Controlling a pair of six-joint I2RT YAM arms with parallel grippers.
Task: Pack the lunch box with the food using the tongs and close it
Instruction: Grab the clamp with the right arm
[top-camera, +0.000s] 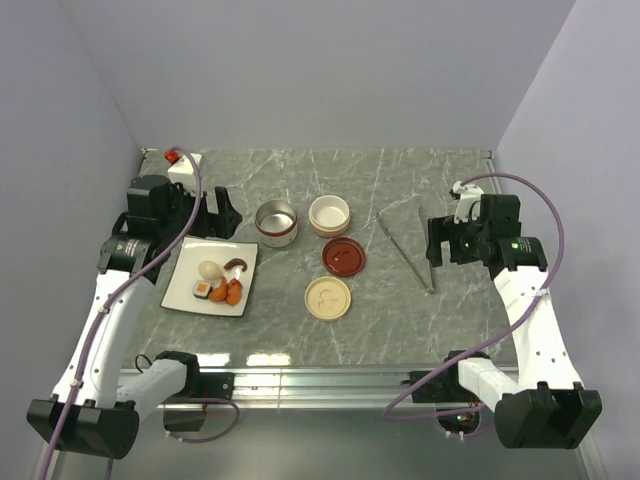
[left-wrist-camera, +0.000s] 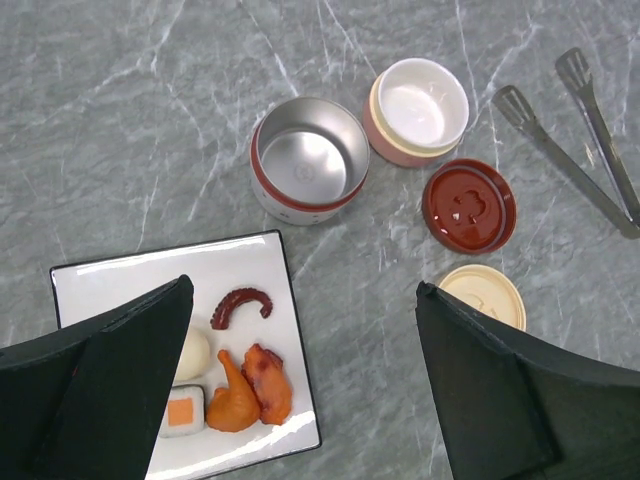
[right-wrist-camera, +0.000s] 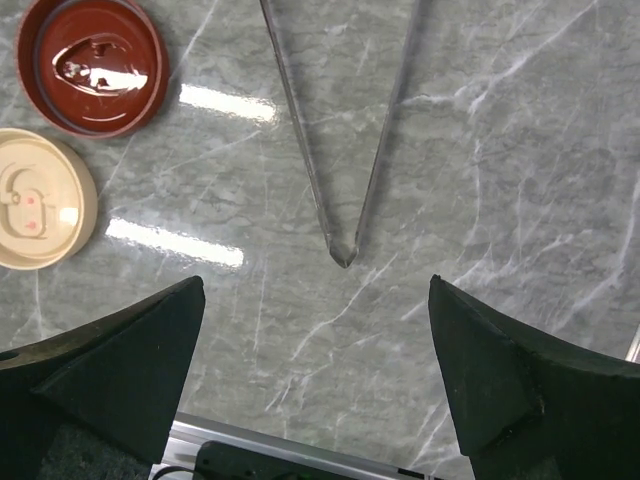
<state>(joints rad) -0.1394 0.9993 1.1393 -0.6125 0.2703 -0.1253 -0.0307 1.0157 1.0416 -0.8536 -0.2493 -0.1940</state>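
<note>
The food (top-camera: 220, 283) lies on a white square plate (left-wrist-camera: 150, 275): a white ball (left-wrist-camera: 194, 352), a sushi slice (left-wrist-camera: 182, 412), two orange fried pieces (left-wrist-camera: 248, 390) and a dark tentacle (left-wrist-camera: 240, 303). The lunch box stands in parts: a steel pot (left-wrist-camera: 308, 160), a cream bowl (left-wrist-camera: 417, 108), a red lid (left-wrist-camera: 469, 205) and a cream lid (left-wrist-camera: 483, 295). The tongs (right-wrist-camera: 340, 150) lie flat on the table, joined end toward the near edge. My left gripper (left-wrist-camera: 302, 285) hangs open near the plate's far edge, holding nothing. Open and bare, my right gripper (right-wrist-camera: 316, 282) hovers just short of the tongs' joined end.
A white camera mount with red on it sits on my left gripper. A metal rail (top-camera: 320, 380) runs along the table's near edge. Grey walls close in the back and both sides. In the top view the tongs (top-camera: 405, 249) lie just left of the right gripper (top-camera: 437, 250).
</note>
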